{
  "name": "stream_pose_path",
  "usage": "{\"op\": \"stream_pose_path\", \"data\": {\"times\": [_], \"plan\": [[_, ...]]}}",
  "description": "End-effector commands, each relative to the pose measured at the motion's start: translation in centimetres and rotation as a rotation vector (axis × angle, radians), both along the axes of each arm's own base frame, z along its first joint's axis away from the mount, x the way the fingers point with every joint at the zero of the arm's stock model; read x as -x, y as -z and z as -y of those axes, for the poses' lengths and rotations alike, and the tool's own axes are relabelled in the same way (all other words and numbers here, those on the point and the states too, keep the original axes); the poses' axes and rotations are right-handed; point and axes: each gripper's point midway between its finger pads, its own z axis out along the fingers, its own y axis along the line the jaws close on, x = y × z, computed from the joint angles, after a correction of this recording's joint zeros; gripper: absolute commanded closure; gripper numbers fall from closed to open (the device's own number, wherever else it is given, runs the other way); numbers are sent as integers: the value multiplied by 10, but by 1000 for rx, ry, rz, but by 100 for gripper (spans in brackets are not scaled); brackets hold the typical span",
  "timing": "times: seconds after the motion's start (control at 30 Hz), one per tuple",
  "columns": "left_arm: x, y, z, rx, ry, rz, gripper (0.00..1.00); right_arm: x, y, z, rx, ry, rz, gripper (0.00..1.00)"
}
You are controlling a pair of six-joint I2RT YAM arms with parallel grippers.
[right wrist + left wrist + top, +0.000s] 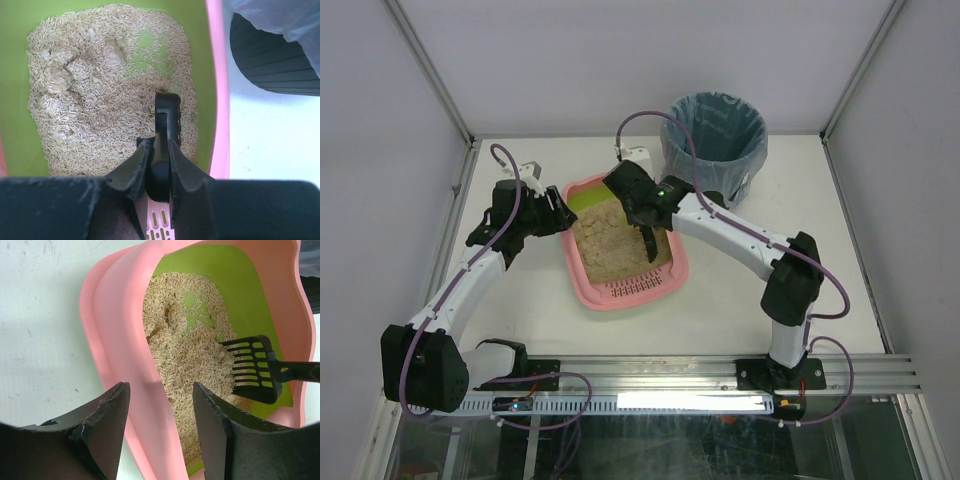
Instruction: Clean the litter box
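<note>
a: where is the shallow pink plastic litter box (630, 291) with the lime-green inner wall?

b: on the white table (520, 300), right under the right claw (648, 240) and just to the right of the left claw (561, 215). its long axis runs far to near, with the near end swung slightly right. the slotted pink ledge is at the near end, on the near side of the right claw.

a: and the claws?

b: the right claw is clamped on the handle of the small black slotted scoop (167, 117). the blade is turned on edge at the beige litter, ahead of the fingertips. the left claw's jaws stand wide apart astride the box's left rim. i cannot tell whether they press it.

a: room to move?

b: there is bare table nearer than the ledge and to the left of the left claw. beyond the right claw, the round black bin with the blue bag (713, 140) sits by the far right corner. a strip of table lies between bin and rim.
</note>
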Motion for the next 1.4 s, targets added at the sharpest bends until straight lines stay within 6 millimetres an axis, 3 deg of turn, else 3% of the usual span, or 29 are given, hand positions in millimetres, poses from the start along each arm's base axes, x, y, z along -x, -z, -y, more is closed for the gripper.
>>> {"op": "stream_pose_path", "data": {"times": [0.0, 0.3, 0.77, 1.07, 1.37], "plan": [[-9, -21, 2, 17, 19, 68, 45, 0, -19, -23, -304, 33, -18, 100], [-10, -19, 4, 19, 24, 59, 45, -6, -27, 1, -453, 82, -13, 100], [-10, -18, 3, 18, 24, 57, 46, -6, -13, 1, -591, 90, -65, 100], [-10, -16, 4, 19, 27, 49, 45, -2, 17, 13, -707, 211, -51, 100], [-10, -16, 5, 20, 29, 48, 45, 4, 47, 7, -816, 268, -82, 100]]}}
